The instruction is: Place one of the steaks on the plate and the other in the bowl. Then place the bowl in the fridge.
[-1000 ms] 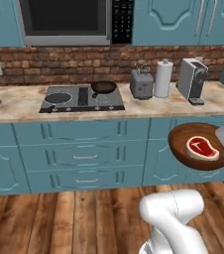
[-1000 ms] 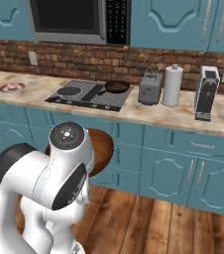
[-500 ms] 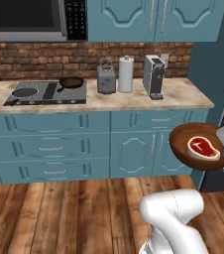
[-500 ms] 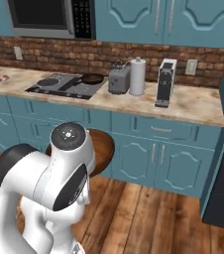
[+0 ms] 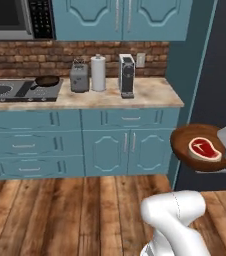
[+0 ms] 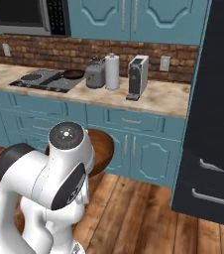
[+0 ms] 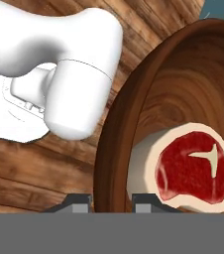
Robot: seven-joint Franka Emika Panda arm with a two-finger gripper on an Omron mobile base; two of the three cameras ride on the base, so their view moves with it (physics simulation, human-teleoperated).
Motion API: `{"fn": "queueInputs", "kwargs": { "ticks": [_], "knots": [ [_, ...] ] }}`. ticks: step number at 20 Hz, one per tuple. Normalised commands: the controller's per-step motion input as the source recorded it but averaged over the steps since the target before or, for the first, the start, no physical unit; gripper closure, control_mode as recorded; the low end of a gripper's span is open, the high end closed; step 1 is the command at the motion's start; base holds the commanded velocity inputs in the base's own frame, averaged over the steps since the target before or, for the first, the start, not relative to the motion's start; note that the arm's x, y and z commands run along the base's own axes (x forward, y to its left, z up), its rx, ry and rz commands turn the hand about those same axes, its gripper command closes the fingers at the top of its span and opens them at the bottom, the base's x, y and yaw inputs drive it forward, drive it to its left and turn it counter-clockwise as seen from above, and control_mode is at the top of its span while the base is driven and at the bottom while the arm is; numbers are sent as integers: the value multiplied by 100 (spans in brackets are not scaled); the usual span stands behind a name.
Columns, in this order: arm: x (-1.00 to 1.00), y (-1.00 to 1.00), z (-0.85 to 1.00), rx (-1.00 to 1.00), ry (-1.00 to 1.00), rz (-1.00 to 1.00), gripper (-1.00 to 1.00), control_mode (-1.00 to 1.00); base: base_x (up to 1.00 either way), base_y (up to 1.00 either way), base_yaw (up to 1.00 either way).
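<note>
We were carrying the bowl (image 5: 201, 148) w/ red steak (image 5: 204, 148) inside toward the fridge (image 6: 218, 114), fingers (image 7: 79, 202) pinching its rim, held beside the black door; next we'd likely need that door opened.

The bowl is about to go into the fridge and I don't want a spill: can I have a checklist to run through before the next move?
1. Pincer shut on the bowl rim: ok.
2. Red steak inside the bowl: ok.
3. Bowl carried clear of the counter: ok.
4. Fridge within view, ahead to the right: ok.
5. Fridge door open: not ok, the doors seen are closed.
6. Other steak on the plate: cannot tell.
</note>
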Motion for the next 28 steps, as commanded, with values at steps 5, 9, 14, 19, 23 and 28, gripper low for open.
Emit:
{"fn": "queueInputs", "kwargs": {
  "ticks": [5, 9, 14, 19, 23, 28],
  "knots": [
    [0, 0, 0, 0, 0, 0, 100, 100, -34, -90, 0],
    [0, 0, 0, 0, 0, 0, 100, 100, -20, -84, 0],
    [0, 0, 0, 0, 0, 0, 100, 100, -6, -78, 0],
    [0, 0, 0, 0, 0, 0, 100, 100, 0, -69, 0],
    [0, 0, 0, 0, 0, 0, 100, 100, 0, -60, -3],
    [0, 0, 0, 0, 0, 0, 100, 100, 7, -43, -14]
  ]
}}
